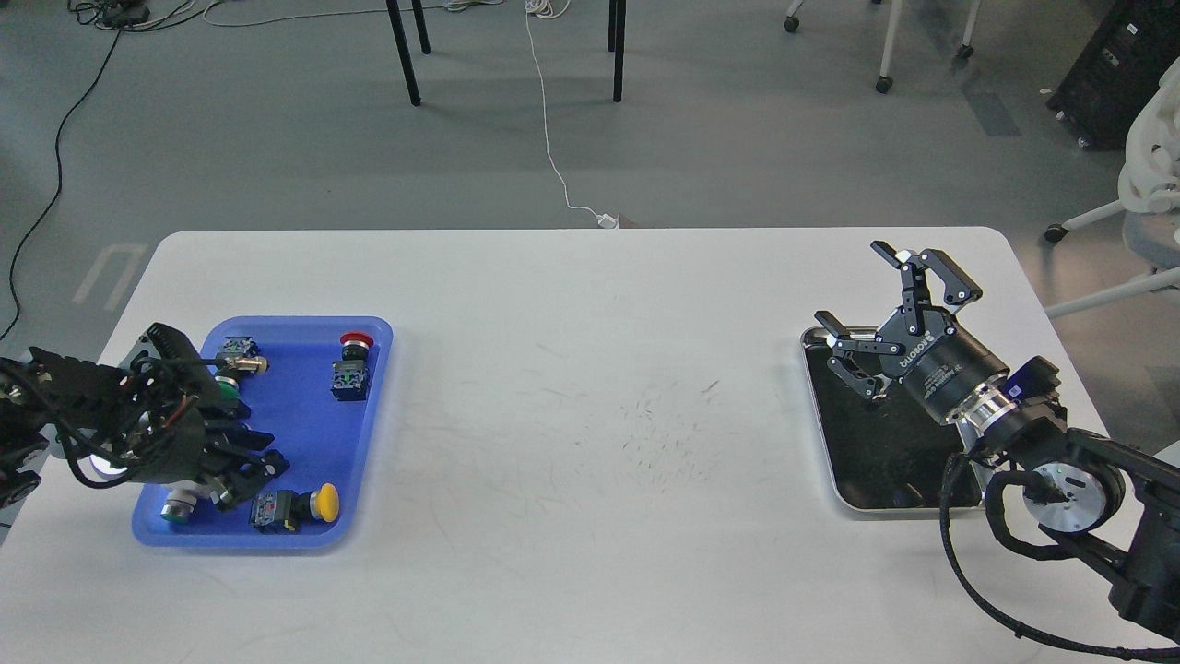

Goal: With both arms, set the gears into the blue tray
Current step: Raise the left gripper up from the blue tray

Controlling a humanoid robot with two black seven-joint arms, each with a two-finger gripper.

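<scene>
The blue tray (309,433) lies at the table's left and holds several coloured-cap push-button switches, among them a red one (355,343) and a yellow one (321,503). No gears show anywhere in the view. My left gripper (247,475) hangs low over the tray's near-left part, beside a silver-and-green switch (175,507). Its dark fingers cannot be told apart. My right gripper (849,283) stands wide open and empty above the far-left corner of the steel tray (834,484).
The steel tray's dark inside shows nothing I can make out. White table (590,387) between the two trays carries only fine scuff marks. Chair legs and cables lie on the floor beyond the far edge.
</scene>
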